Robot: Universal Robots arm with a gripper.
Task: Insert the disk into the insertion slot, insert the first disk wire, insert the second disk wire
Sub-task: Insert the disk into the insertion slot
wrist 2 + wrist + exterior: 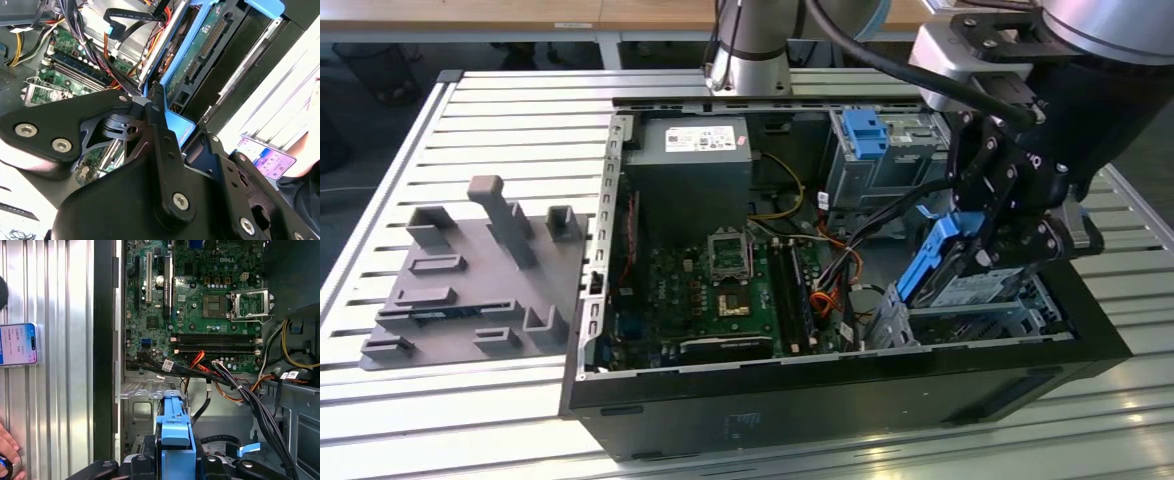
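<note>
Now my jaws clamped on flat silver hard drive in bright blue plastic carrier [971, 290], tilted over low perforated silver drive cage [987, 322], exterior view's right. Stiff, weighty, shock-sensitive, I'd judge; grip carrier edges.

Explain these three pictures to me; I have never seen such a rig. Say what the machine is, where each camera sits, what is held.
The machine is a robot arm with a grasping hand at its end. The exterior view comes from a camera off the arm and shows a slatted metal table. On it lie an open computer case and, at the exterior view's left, a grey plate of blocks. Both wrist views come from cameras riding on the arm, looking past the hand into the case at the motherboard. The hand is shut on the disk, a drive in a blue carrier, held tilted over the insertion slot, a low silver cage.
</note>
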